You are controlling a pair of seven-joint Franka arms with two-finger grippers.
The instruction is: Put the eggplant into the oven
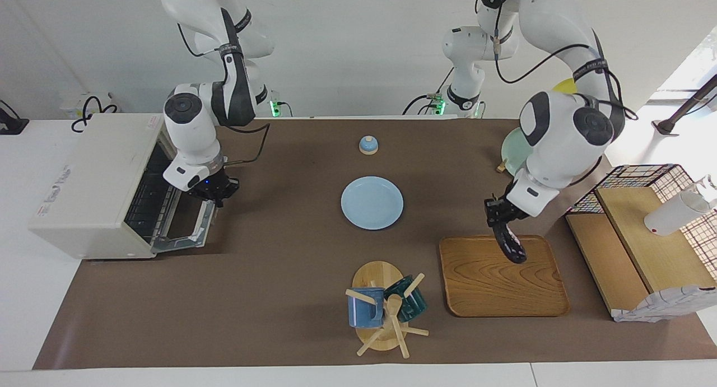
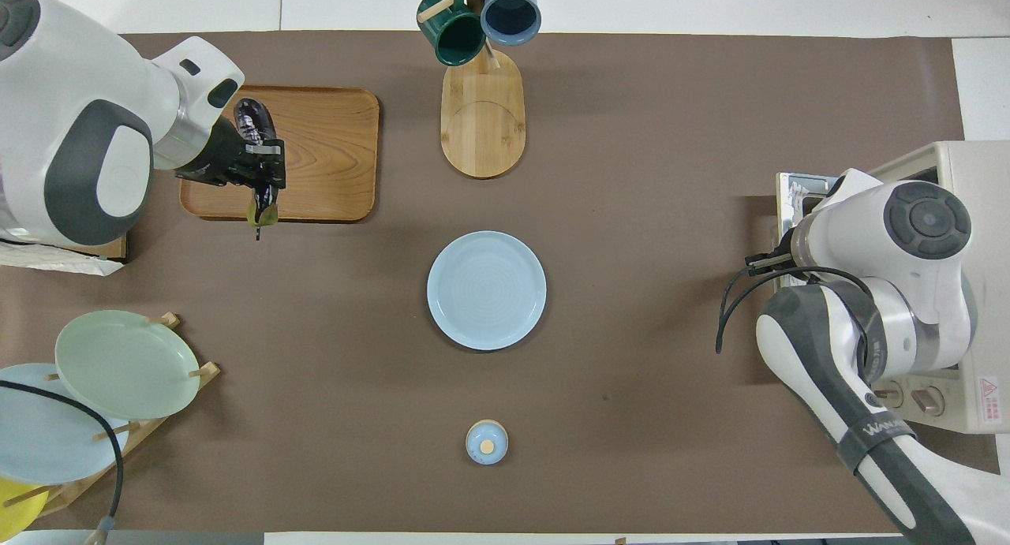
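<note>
One high camera faces the robots; another looks steeply down; both share the table.

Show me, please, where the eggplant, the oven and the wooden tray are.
eggplant (image 1: 512,247), facing view, on its dark hanging lower half.
oven (image 1: 92,180), facing view, on its cream top panel.
wooden tray (image 1: 487,292), facing view, on its bare floor.

Even, bright indoor lighting; soft shadows under both arms on the desk; daylight glare at one corner; focus sharp.
</note>
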